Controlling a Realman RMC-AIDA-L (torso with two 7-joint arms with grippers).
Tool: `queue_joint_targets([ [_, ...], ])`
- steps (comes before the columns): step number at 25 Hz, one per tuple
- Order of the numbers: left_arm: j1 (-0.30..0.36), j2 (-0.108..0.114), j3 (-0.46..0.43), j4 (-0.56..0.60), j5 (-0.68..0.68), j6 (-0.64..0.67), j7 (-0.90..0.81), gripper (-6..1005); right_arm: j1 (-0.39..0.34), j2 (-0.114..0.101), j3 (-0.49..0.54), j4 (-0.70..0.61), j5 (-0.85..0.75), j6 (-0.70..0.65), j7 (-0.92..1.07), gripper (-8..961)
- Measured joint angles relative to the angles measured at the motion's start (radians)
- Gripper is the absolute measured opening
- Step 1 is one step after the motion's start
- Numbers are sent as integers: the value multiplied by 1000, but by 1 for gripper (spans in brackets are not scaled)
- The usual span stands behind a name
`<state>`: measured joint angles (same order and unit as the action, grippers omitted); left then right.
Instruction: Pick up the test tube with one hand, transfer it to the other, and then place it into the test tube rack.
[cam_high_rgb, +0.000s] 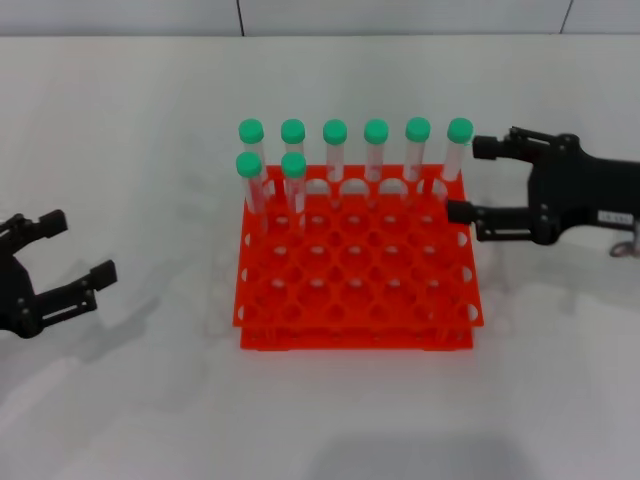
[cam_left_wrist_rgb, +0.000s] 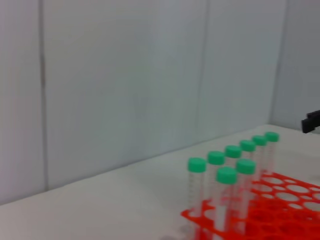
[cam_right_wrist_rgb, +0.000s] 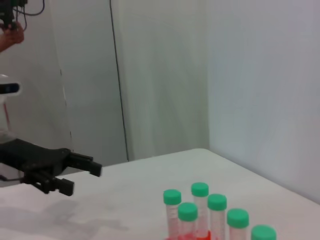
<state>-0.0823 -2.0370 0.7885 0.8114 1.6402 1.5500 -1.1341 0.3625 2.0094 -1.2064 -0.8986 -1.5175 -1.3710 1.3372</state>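
Observation:
The orange-red test tube rack (cam_high_rgb: 357, 300) stands mid-table and shows again in the left wrist view (cam_left_wrist_rgb: 280, 200). Several green-capped tubes stand upright in it: a full back row, plus two in front of its left end. The end tube (cam_high_rgb: 456, 152) of the back row stands right beside my right gripper (cam_high_rgb: 467, 180). That gripper carries a white label and is open, its fingertips level with the rack's right back corner and holding nothing. My left gripper (cam_high_rgb: 80, 248) is open and empty, low at the left, well away from the rack; the right wrist view also shows it (cam_right_wrist_rgb: 81, 178). No tube lies loose on the table.
The white table (cam_high_rgb: 120, 120) runs to a pale wall at the back. The rack's front rows of holes hold nothing. In the right wrist view a person's hand (cam_right_wrist_rgb: 11, 36) and some equipment show beyond the table's far side.

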Motion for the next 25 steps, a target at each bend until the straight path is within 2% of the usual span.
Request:
queue_joint_targets([
  [4, -33, 19, 0, -10, 42, 26, -30, 884, -4, -1, 68, 88, 1, -83, -75, 874],
  [6, -42, 28, 0, -17, 50, 35, -39, 884, -5, -4, 81, 116, 0, -99, -91, 874],
  [7, -57, 43, 0, -32, 59, 59, -48, 884, -6, -5, 85, 128, -1, -103, -99, 874],
  [12, -89, 68, 0, -55, 94, 115, -66, 884, -5, -16, 84, 190, -8, -107, -127, 874],
  [17, -128, 77, 0, -67, 156, 153, -95, 884, 8, -21, 78, 224, -42, -127, -131, 874],
  [25, -152, 83, 2, -68, 193, 227, -95, 884, 12, -22, 80, 225, -85, -138, -124, 874],
])
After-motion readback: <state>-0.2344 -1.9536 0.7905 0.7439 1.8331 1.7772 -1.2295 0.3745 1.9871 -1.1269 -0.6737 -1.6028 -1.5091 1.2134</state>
